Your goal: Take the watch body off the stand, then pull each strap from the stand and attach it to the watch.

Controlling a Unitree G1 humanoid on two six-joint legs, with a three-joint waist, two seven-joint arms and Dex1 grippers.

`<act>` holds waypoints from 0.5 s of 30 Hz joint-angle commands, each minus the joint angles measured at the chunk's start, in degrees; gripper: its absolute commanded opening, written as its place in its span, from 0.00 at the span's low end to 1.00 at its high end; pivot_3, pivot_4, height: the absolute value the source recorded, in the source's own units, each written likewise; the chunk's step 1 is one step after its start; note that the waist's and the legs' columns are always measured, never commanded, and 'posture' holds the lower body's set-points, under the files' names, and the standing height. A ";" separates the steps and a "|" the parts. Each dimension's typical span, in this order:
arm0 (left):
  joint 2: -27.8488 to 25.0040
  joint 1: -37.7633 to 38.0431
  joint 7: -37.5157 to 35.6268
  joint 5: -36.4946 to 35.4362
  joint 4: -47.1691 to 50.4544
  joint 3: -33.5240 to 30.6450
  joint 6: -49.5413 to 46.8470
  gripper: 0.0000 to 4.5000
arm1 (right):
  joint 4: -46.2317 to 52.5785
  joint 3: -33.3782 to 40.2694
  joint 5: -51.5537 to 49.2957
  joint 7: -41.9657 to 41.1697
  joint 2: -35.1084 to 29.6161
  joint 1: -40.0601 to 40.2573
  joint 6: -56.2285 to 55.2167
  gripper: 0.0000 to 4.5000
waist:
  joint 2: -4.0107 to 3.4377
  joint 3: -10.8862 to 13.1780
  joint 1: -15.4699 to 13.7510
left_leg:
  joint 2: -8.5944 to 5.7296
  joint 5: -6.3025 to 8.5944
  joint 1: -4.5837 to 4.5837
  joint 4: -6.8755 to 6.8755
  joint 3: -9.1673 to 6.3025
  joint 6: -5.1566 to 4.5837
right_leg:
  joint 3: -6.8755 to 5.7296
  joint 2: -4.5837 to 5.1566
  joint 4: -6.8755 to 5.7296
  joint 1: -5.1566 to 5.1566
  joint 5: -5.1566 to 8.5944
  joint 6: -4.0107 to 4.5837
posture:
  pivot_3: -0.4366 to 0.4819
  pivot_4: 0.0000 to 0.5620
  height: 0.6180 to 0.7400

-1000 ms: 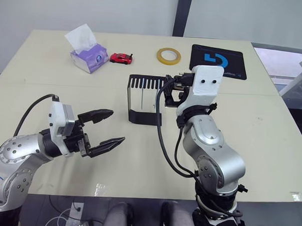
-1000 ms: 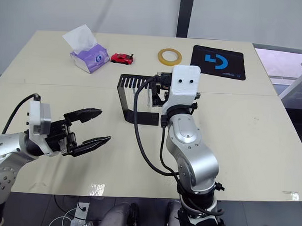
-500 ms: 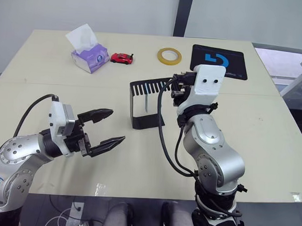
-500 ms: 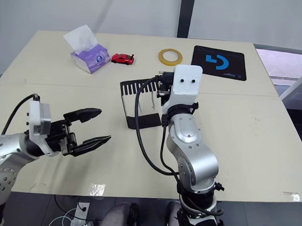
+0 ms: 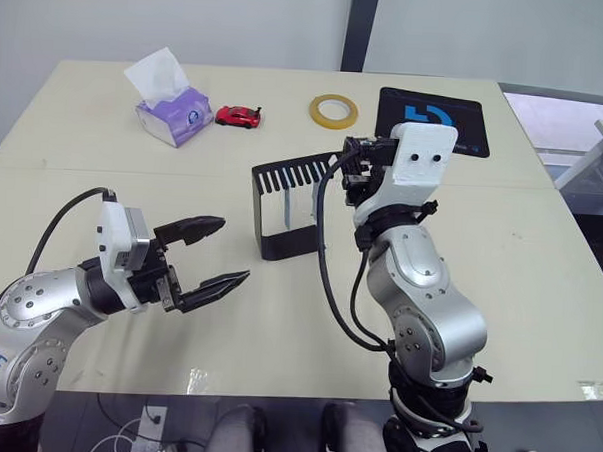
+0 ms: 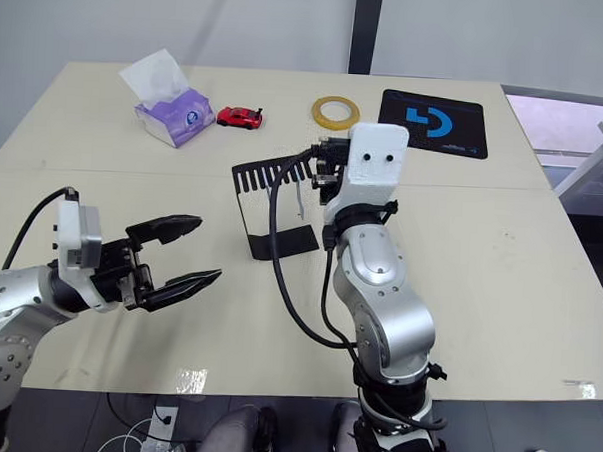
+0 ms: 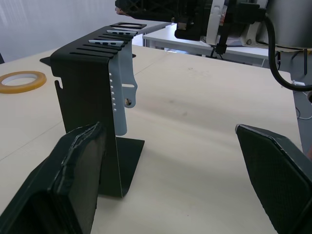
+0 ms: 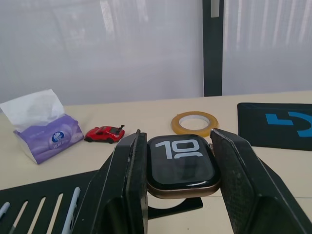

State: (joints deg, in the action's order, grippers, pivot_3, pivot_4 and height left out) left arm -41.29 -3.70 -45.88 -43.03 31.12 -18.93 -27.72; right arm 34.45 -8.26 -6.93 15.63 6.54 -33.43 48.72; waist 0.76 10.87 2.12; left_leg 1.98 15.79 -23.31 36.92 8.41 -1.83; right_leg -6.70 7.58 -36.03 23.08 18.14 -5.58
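Note:
The black stand [image 5: 287,210] sits mid-table, turned so that its right end lies farther back. Two pale blue straps [image 5: 286,200] hang from its slotted top plate; one with small holes [image 7: 122,97] shows in the left wrist view. My right gripper [image 8: 178,146] is shut on the watch body [image 8: 182,167], a black square with white digits, right over the round hole at the end of the stand [image 8: 39,204]. I cannot tell whether the watch body still touches the stand. My left gripper [image 5: 234,250] hovers open, left of the stand and apart from it.
Along the far side of the table are a purple tissue box [image 5: 171,115], a red toy car [image 5: 237,115], a roll of yellow tape [image 5: 334,110] and a black mat with a blue logo [image 5: 433,120]. A seam crosses the table behind the stand.
My right gripper has closed on the watch body, and the stand has turned, its right end going farther back. The left arm has not moved.

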 commanded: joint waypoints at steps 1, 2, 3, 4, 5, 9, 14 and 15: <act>0.49 -0.47 -0.11 0.34 0.91 0.33 1.76 1.00 | 4.39 0.97 -0.16 -4.83 -2.35 -1.31 -6.43 0.36 | 0.00 0.00 0.01 | 0.00 0.00 0.00 0.00 0.00 0.00 | 0.01 0.00 0.00 0.00 0.00 0.00 | 0.48 0.27 1.00; 0.59 -0.60 -0.30 0.53 0.59 0.47 2.07 1.00 | 4.95 1.00 0.39 -5.71 -3.84 -1.38 -6.98 0.36 | 0.00 0.00 0.01 | 0.00 0.00 0.00 0.00 0.02 0.00 | 0.01 0.00 0.00 0.02 0.00 0.00 | 0.48 0.27 1.00; 0.69 -0.70 -0.56 0.72 0.29 0.63 2.42 1.00 | 5.53 1.09 0.98 -6.48 -5.19 -1.36 -7.47 0.36 | 0.00 0.00 0.00 | 0.00 0.00 0.00 0.00 0.03 0.01 | 0.03 0.00 0.00 0.03 0.00 0.00 | 0.48 0.27 1.00; 0.84 -0.93 -0.97 0.88 -0.07 0.91 2.84 1.00 | 6.45 1.37 1.49 -7.79 -7.20 -1.29 -7.81 0.36 | 0.00 0.00 -0.01 | 0.00 0.00 -0.01 -0.01 0.03 0.00 | 0.03 -0.01 0.01 0.05 0.00 0.00 | 0.48 0.27 1.00; 0.95 -1.15 -1.50 1.19 -0.49 1.27 3.37 1.00 | 7.32 1.54 2.06 -9.20 -9.33 -1.09 -8.26 0.36 | 0.00 0.00 -0.01 | 0.00 0.01 -0.01 -0.01 0.05 0.00 | 0.04 -0.02 0.01 0.06 0.00 0.00 | 0.48 0.27 1.00; 1.96 -2.75 -3.09 2.63 -2.69 3.53 5.63 1.00 | 10.59 5.21 2.98 -13.82 -17.27 2.42 -8.82 0.36 | 0.00 0.00 -0.05 | -0.01 0.01 -0.01 0.01 0.07 -0.01 | 0.06 0.00 0.03 0.07 0.00 0.00 | 0.48 0.27 1.00; 3.35 -4.63 -5.68 3.72 -5.08 6.40 7.99 1.00 | 14.83 10.53 3.25 -17.15 -22.80 13.00 -8.12 0.36 | 0.04 -0.02 -0.52 | -0.02 0.03 -0.01 0.02 0.08 -0.03 | 0.06 0.00 0.08 0.07 0.00 0.00 | 0.48 0.27 1.00; 3.51 -4.76 -6.20 3.86 -5.52 6.74 8.41 1.00 | 15.50 11.42 3.31 -17.31 -23.18 15.23 -8.07 0.36 | 0.04 -0.02 -0.53 | -0.03 0.03 -0.01 0.03 0.11 -0.06 | 0.06 0.00 0.08 0.07 0.00 0.00 | 0.48 0.27 1.00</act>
State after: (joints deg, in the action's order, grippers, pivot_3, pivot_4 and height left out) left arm -38.45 -7.32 -49.92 -39.71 26.01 -13.07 -21.89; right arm 44.71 -0.52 -4.24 -0.03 -14.92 -24.16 41.35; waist 0.79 10.85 1.60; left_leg 1.94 15.83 -23.32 36.96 8.53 -1.90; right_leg -6.64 7.58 -35.94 23.16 18.14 -5.58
